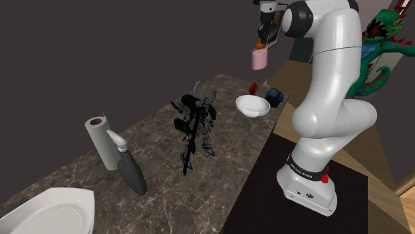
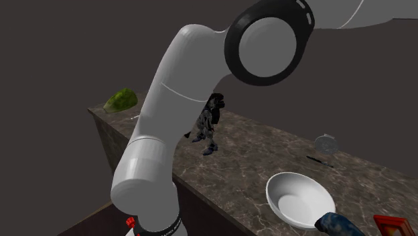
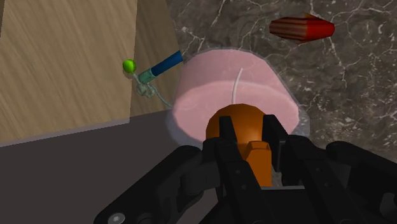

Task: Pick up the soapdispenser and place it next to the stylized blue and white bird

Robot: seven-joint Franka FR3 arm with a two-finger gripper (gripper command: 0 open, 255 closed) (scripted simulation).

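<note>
A: What have the fingers got?
B: They're clamped on the orange pump of the pink soap dispenser. Its base is hidden behind its own body.
A: Where is it?
B: High in the air, upper right of the shoulder view, above the marble surface's far end.
A: Underneath?
B: A white bowl near the surface's edge, with a dark blue shape just beside it, too murky to call a bird. There's open marble lower in the frame.
</note>
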